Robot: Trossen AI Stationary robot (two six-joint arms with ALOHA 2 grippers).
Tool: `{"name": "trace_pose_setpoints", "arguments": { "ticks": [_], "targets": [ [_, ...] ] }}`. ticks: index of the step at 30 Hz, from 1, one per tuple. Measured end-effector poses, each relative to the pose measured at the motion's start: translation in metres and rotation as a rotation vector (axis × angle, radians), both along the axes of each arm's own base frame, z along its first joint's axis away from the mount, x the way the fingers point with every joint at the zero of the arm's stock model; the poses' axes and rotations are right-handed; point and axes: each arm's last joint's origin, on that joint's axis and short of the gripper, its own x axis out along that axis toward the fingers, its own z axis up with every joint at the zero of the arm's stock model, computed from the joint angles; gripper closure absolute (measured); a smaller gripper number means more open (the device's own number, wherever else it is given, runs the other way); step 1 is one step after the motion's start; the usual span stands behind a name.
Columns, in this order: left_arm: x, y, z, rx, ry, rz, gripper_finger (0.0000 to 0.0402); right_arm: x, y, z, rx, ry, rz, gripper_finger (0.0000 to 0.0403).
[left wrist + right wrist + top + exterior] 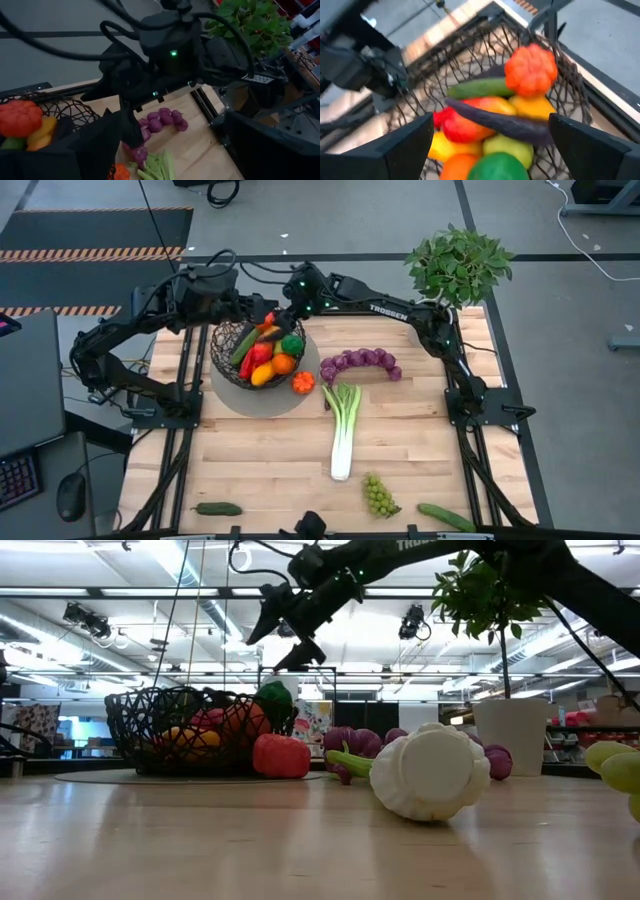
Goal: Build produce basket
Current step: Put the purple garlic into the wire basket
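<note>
Both arms over basket (255, 352); right fingers (592, 145) spread above produce (495, 125), left fingers (95, 145) released.

From the table's level, the leek (428, 772) shows its white root end, some green leaves sticking out behind it. The green grapes (618, 766) are cut off at the picture's edge. The right arm covers the far rim of the basket (225, 352) from above. The right wrist's view of the produce (490, 117) is blurred.
</note>
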Motion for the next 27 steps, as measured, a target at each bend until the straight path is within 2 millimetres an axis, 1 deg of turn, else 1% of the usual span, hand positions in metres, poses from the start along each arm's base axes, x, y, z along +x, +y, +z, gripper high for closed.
{"name": "trace_pose_setpoints", "arguments": {
  "ticks": [2,5,11,15,20,27],
  "targets": [
    [0.000,-0.001,0.000,-0.002,-0.001,-0.003,0.0045,-0.005,-0.002,-0.004,0.006,0.050,0.013,0.0008],
    [0.000,-0.002,0.000,-0.002,0.003,-0.007,0.0045,-0.017,-0.006,-0.007,0.027,0.138,0.042,0.0008],
    [0.000,-0.002,0.000,0.026,0.023,-0.026,0.0045,-0.051,-0.012,-0.019,0.064,0.419,0.161,0.0008],
    [0.000,-0.002,0.000,0.021,0.020,-0.026,0.0045,-0.064,-0.015,-0.022,0.090,0.494,0.228,0.0008],
    [0.001,-0.003,0.000,0.011,0.017,-0.044,0.0045,-0.078,-0.016,-0.024,0.079,0.604,0.304,0.0008],
    [0.001,-0.003,0.000,0.012,0.017,-0.045,0.0045,-0.089,-0.025,-0.029,0.079,0.685,0.293,0.0008]
  ]
}}
